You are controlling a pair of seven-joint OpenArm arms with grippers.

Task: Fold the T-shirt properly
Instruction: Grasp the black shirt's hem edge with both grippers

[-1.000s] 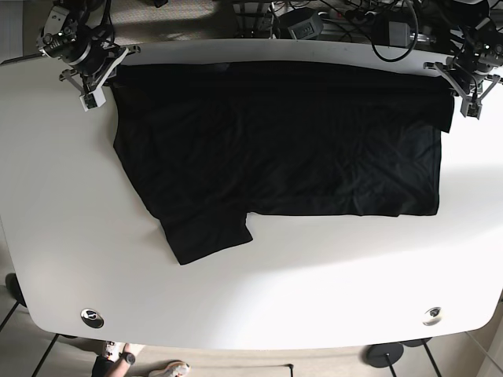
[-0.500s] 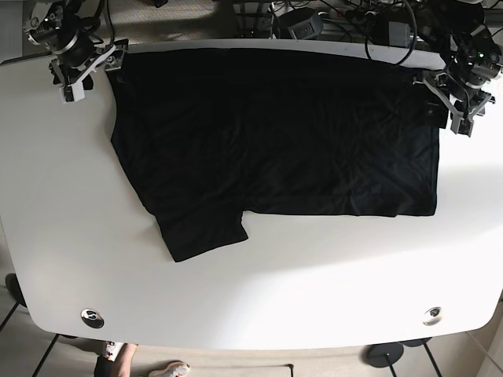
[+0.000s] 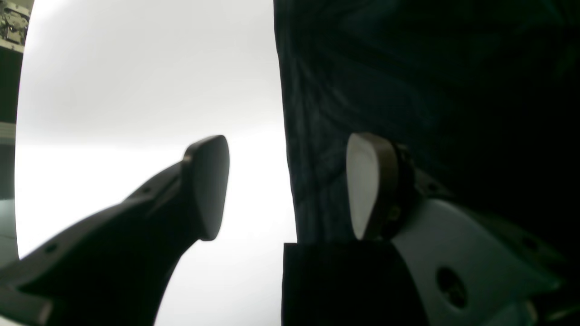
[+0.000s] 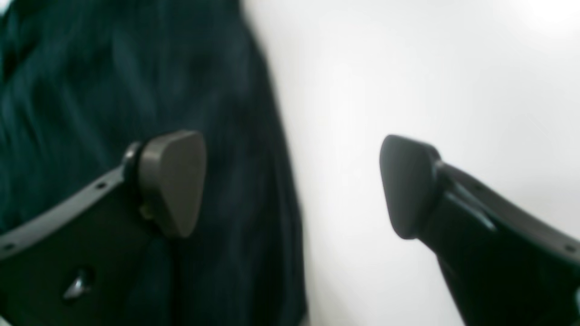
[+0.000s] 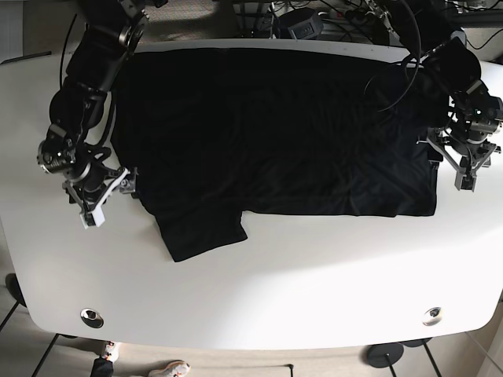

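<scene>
Black cotton T-shirt [image 5: 275, 133] lies flat across the white desk [image 5: 259, 290], one sleeve sticking out at 7 o'clock. Left pincer [image 5: 465, 166] spread at the shirt's 3 o'clock edge, one pad over fabric, one over bare desk. Right pincer [image 5: 100, 196] spread likewise at the 9 o'clock edge. Right wrist view is blurred; shirt folds are hard to read in all views.

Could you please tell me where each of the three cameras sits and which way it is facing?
Base: overhead, looking down on the table, the T-shirt and both arms.
Left wrist: behind the open left hand, facing the shirt's side edge; both fingers show.
Right wrist: behind the open right hand, facing the opposite edge.
Shared: all show the T-shirt on the table.
</scene>
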